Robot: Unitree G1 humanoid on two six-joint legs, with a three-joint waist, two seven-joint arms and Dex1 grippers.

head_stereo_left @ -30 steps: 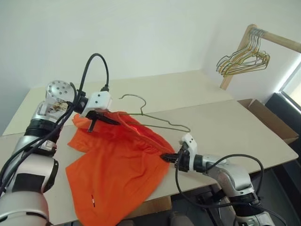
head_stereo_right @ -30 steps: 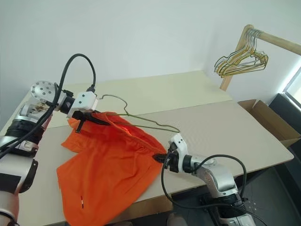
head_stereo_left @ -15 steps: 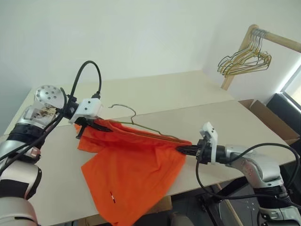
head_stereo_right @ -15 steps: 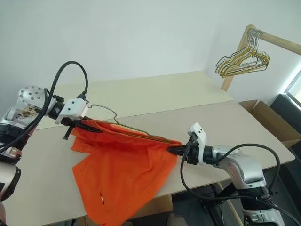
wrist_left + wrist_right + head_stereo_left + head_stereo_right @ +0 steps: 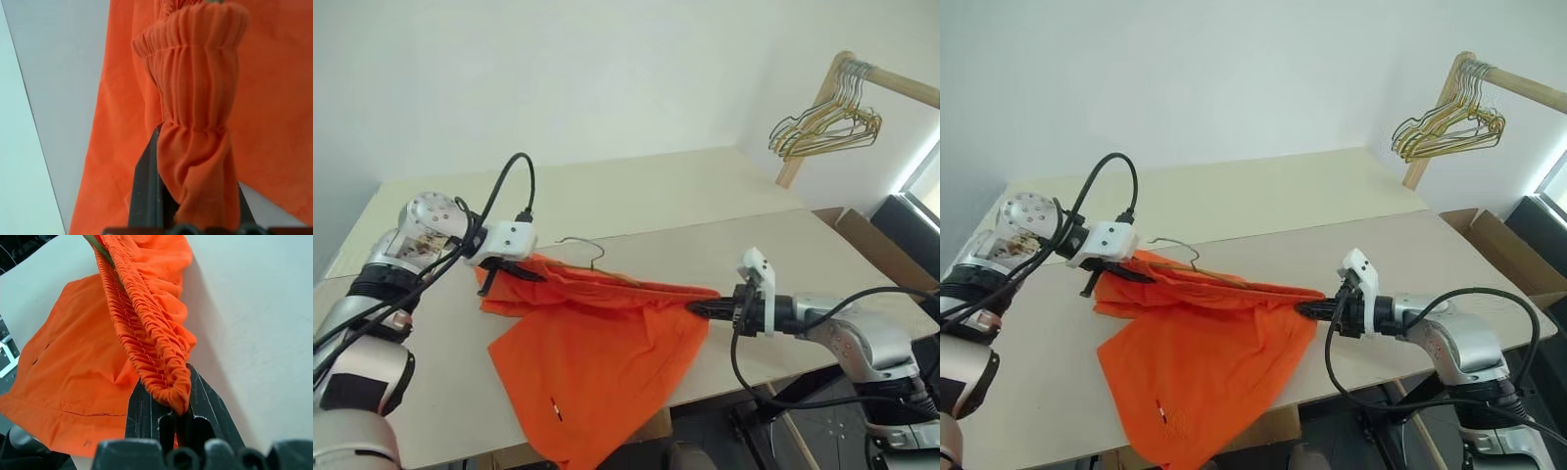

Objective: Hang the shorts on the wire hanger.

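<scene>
You have the shorts (image 5: 597, 352) stretched between both arms above the counter (image 5: 705, 196). Your left gripper (image 5: 509, 272) has its jaws pinched on one end of the gathered waistband, and your right gripper (image 5: 703, 306) has its jaws pinched on the other end, so the waistband runs as a taut orange line between them. The rest of the fabric drapes down onto the counter and hangs over its near edge. The wire hanger (image 5: 584, 251) sits along the waistband, with its curved hook poking up just beside your left gripper and its lower wire mostly hidden by the fabric. Off to your right, a bunch of gold hangers (image 5: 827, 127) hangs on a wooden rail (image 5: 891, 83), well apart from the shorts.
</scene>
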